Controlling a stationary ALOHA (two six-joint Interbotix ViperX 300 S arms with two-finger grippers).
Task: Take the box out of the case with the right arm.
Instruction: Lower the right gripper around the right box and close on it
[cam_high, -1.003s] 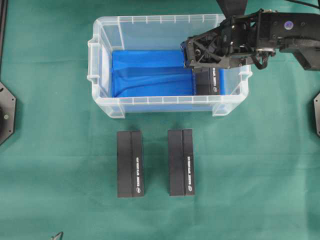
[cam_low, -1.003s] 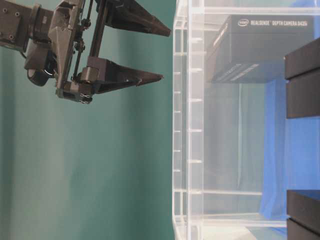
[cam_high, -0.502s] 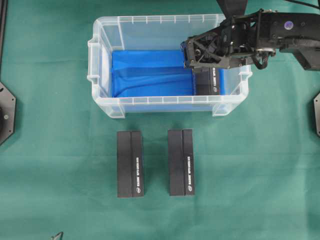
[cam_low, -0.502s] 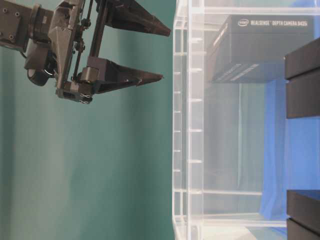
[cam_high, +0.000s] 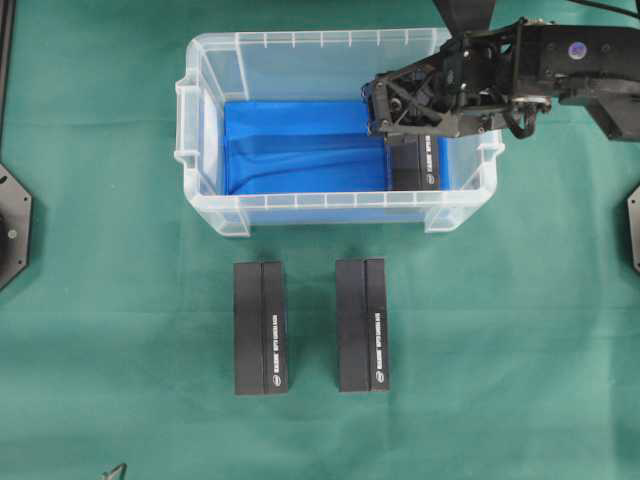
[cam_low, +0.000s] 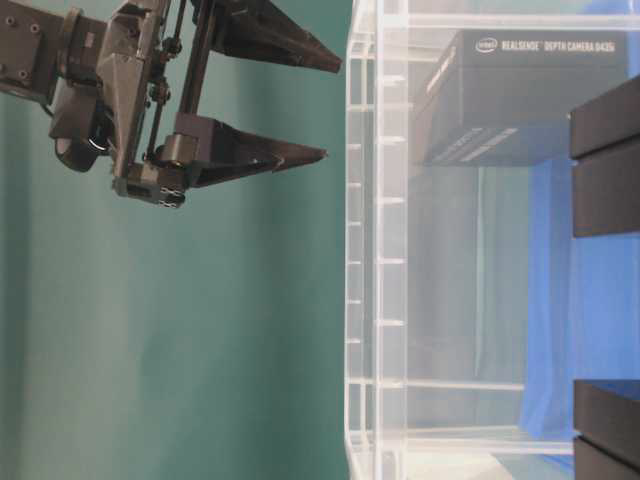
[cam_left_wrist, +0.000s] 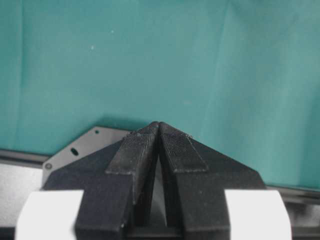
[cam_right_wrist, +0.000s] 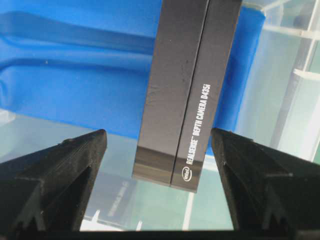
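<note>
One box left in the tub, right arm poised above it

Large clear plastic case (cam_high: 300, 45) holds the long black box (cam_right_wrist: 182, 95) at its right end. The all-black right gripper (cam_right_wrist: 160, 165), jaws wide, straddles the box's width from above. Only the table-level view shows the jaws clear above the rim; the left gripper (cam_left_wrist: 159, 131) is closed.

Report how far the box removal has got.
Done: two boxes already lie on the green cloth outside the case. In hand: the right gripper hangs open above the last box, which lies on the blue sheet, ungripped. Left: lower, close, lift it out, set it down.
</note>
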